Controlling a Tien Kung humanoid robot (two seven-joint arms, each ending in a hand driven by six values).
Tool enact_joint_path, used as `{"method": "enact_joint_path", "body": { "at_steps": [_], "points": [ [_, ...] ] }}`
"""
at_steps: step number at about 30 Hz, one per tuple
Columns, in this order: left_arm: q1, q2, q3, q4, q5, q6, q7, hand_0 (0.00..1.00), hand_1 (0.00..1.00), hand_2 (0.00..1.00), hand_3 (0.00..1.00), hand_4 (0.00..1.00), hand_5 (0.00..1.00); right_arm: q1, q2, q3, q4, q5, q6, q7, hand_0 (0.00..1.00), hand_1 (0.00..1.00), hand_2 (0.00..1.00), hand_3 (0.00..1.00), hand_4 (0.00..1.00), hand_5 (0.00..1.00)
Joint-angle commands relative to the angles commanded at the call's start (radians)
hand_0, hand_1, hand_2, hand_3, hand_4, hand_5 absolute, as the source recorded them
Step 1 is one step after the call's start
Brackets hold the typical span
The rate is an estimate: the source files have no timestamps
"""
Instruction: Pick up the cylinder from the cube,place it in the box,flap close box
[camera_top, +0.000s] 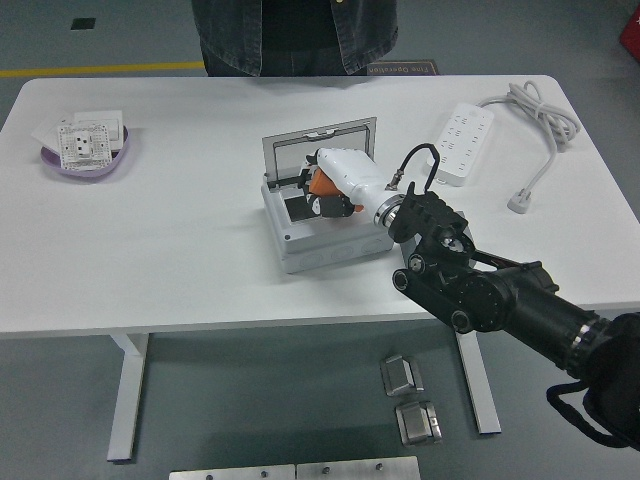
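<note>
The grey box (320, 240) stands mid-table with its clear flap lid (322, 150) raised at the back. My right hand (322, 190), white-shelled with black fingers, is low over the box's opening and shut on the orange cylinder (321, 185), which shows plainly between the fingers. The black right arm (480, 290) crosses the table from the lower right and hides the grey cube. My left arm is out of view.
A purple dish (85, 162) with white socket plates sits at the far left. A white power strip (462, 141) with its coiled cable (540, 112) lies at the back right. A person in a dark jacket (295, 35) stands at the far edge.
</note>
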Motion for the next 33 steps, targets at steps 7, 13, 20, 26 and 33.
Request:
{"method": "enact_joint_path", "body": {
  "at_steps": [7, 13, 20, 26, 33],
  "points": [
    [-0.005, 0.003, 0.014, 0.0, -0.008, -0.001, 0.002, 0.638, 0.599, 0.569, 0.601, 0.509, 0.069, 0.041, 0.001, -0.073, -0.014, -0.063, 0.016, 0.024, 0.002, 0.126, 0.402, 0.279, 0.002, 0.002],
    [-0.006, 0.006, 0.012, 0.0, -0.002, -0.003, 0.003, 0.635, 0.601, 0.569, 0.6, 0.506, 0.071, 0.06, -0.015, -0.09, -0.02, -0.075, 0.028, 0.047, 0.471, 0.455, 0.551, 0.554, 0.279, 0.002],
    [-0.014, 0.009, 0.033, 0.0, -0.02, -0.001, 0.003, 0.635, 0.602, 0.569, 0.599, 0.505, 0.074, 0.078, -0.026, -0.114, -0.019, -0.061, 0.023, 0.065, 0.531, 0.579, 0.656, 0.688, 0.439, 0.122],
    [-0.019, 0.009, 0.041, 0.0, -0.024, -0.002, 0.004, 0.634, 0.602, 0.568, 0.599, 0.504, 0.072, 0.084, -0.032, -0.126, -0.019, -0.047, 0.014, 0.078, 0.498, 0.551, 0.651, 0.694, 0.63, 0.228],
    [-0.019, 0.009, 0.032, 0.0, -0.013, -0.003, 0.005, 0.634, 0.6, 0.568, 0.599, 0.499, 0.081, 0.084, -0.043, -0.146, -0.019, -0.034, 0.014, 0.087, 0.495, 0.537, 0.648, 0.697, 0.703, 0.295]
  ]
}}
